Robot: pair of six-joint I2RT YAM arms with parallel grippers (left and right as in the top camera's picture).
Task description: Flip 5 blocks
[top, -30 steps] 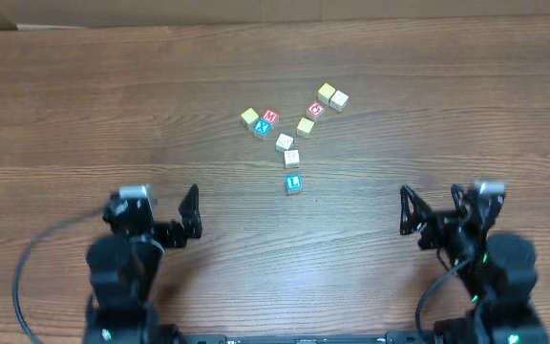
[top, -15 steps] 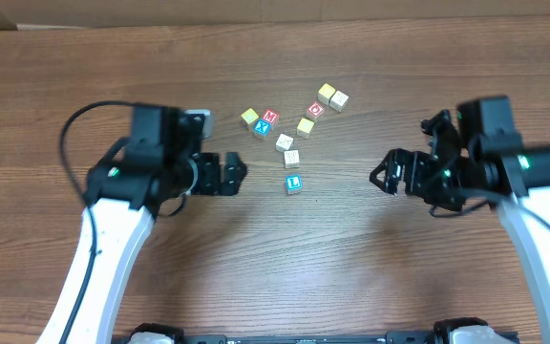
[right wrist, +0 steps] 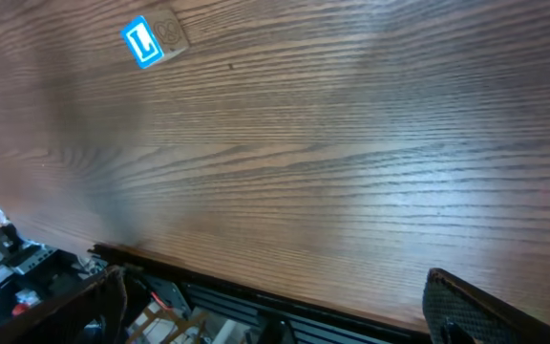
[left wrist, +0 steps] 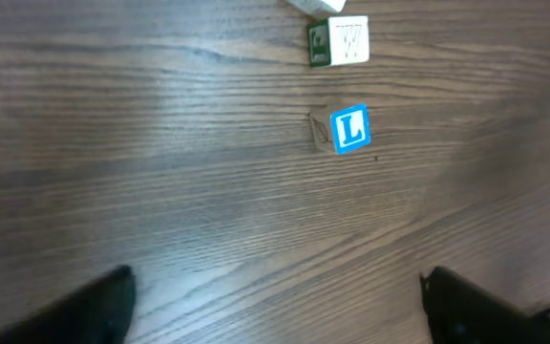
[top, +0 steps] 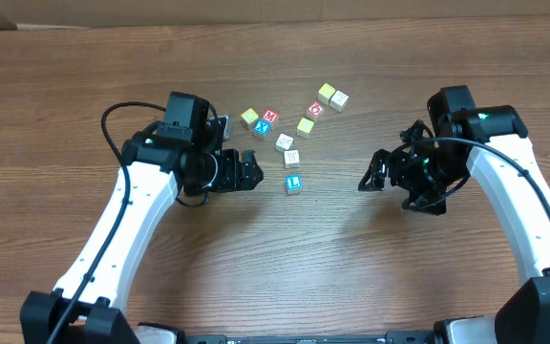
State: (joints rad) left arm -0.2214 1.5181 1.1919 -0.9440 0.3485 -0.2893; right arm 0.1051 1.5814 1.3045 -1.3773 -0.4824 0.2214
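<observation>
Currently both arms reach inward over the table. Left gripper: jaws apart, nothing between them, positioned just left of the L block. In the left wrist view the L block lies flat on the wood, blue face up, ahead of the fingers and clear of them. The W block lies just beyond it, apart from it. Right gripper: jaws spread wide and empty, well to the right of the L block. The blocks form a loose cluster near the table's centre. The L block is the nearest to the robot, and a touching pair lies farthest away.
</observation>
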